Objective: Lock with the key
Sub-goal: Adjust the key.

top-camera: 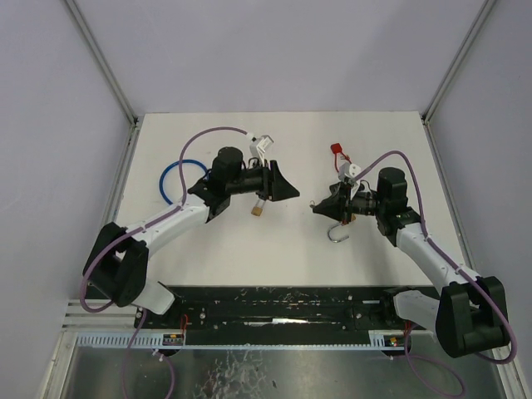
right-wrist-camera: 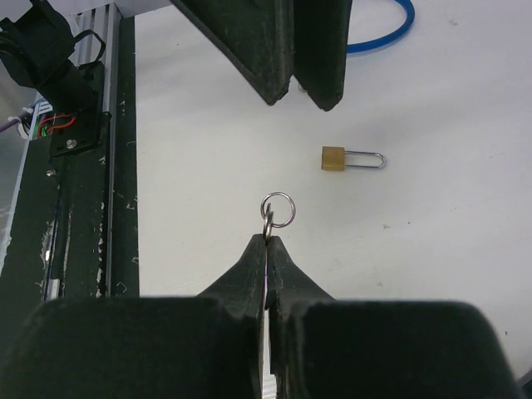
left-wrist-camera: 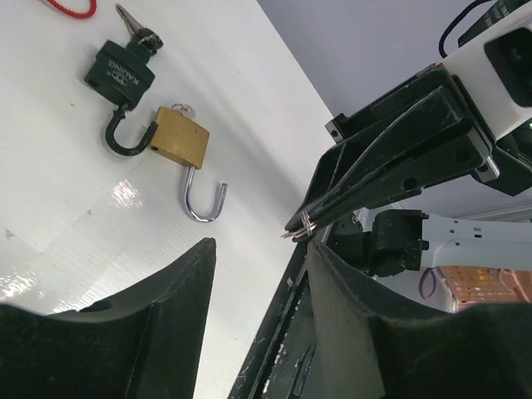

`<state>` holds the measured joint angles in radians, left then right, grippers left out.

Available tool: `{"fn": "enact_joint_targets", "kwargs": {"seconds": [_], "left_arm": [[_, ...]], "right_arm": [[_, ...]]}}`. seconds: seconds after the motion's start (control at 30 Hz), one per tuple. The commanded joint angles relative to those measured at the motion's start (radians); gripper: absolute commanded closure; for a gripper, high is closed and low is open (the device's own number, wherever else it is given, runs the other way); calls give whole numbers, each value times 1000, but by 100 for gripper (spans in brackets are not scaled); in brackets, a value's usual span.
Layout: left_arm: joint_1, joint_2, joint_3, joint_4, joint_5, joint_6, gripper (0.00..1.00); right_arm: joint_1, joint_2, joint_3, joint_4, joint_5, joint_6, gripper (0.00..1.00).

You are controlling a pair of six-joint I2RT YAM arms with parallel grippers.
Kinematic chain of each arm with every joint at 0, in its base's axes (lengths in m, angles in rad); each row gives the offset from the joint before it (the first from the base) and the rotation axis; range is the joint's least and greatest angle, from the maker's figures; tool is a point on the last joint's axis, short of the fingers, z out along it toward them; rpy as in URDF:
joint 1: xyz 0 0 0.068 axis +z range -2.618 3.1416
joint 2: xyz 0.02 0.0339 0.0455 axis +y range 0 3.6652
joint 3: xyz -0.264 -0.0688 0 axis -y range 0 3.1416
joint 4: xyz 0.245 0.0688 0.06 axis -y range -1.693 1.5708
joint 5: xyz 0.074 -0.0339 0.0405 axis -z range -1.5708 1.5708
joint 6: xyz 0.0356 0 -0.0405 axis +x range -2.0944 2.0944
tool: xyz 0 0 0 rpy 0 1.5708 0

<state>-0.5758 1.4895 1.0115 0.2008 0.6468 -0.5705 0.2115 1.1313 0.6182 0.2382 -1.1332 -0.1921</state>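
I've got the right pincer [right-wrist-camera: 268,241] clamped on the key [right-wrist-camera: 268,223], well apart from the brass padlock [right-wrist-camera: 349,158] lying near my parted, empty left pincer [left-wrist-camera: 259,245], so the locking isn't begun.

White arm links [top-camera: 170,223], black joints [top-camera: 224,162], lilac cables [top-camera: 218,129], black wedge-shaped end effector fingers [left-wrist-camera: 166,324]

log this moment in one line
left claw: open, empty | right claw: shut on key | brass padlock: shackle open, untouched

Gold padlock [left-wrist-camera: 180,138], silver shackle [left-wrist-camera: 204,201]; dark green padlock [left-wrist-camera: 120,73]; blue ring [top-camera: 160,179]; red tag [top-camera: 336,149].
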Motion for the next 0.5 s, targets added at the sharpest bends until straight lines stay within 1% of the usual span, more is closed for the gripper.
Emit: {"fn": "enact_joint_targets", "kwargs": {"seconds": [0.0,0.13,0.47], "left_arm": [[0,-22,-74,170,6,-92,53],[-13,-17,-104,223,12,-127,53],[-73,56,-45,248,15,-158,56]], "right_arm": [[2,-18,-11,68,15,57,100],[3,-16,-14,67,25,60,100],[3,-13,-20,73,32,61,100]]}}
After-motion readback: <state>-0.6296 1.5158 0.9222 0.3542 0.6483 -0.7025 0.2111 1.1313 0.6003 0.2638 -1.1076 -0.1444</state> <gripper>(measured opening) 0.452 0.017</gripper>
